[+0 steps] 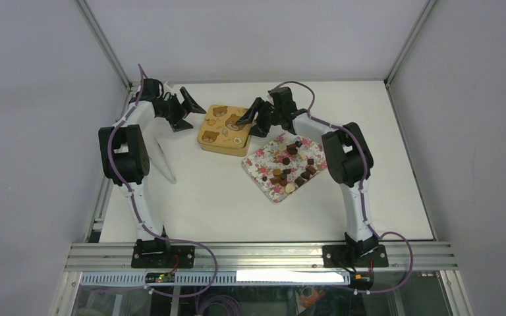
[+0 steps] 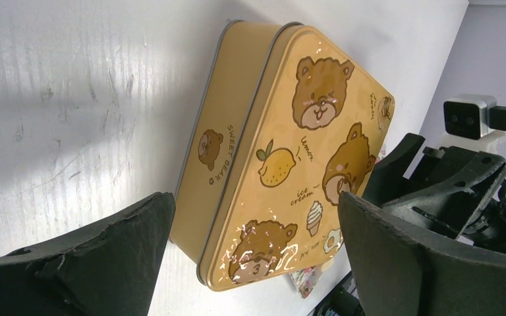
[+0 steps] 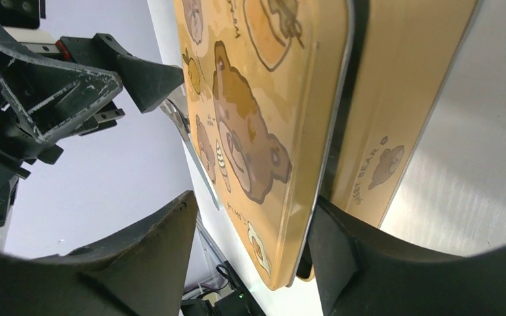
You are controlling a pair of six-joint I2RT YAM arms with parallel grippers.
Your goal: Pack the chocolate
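The chocolate (image 1: 292,150), several small dark, brown and cream pieces, lies on the pink-flowered tray (image 1: 253,164) at centre right. A yellow bear-print tin (image 1: 224,130) stands behind it, with its lid (image 3: 263,99) slightly raised off the base (image 3: 402,99) on the right side. My right gripper (image 1: 249,124) is open and straddles the lid's right edge (image 3: 253,201). One finger (image 3: 369,263) sits at the gap under the rim and the other is apart above the lid. My left gripper (image 1: 194,113) is open and empty just left of the tin (image 2: 253,217).
The tin (image 2: 290,151) fills the space between the two grippers. The tray's corner (image 2: 306,283) lies close to the tin's near right side. The table's back edge and frame posts are just behind the grippers.
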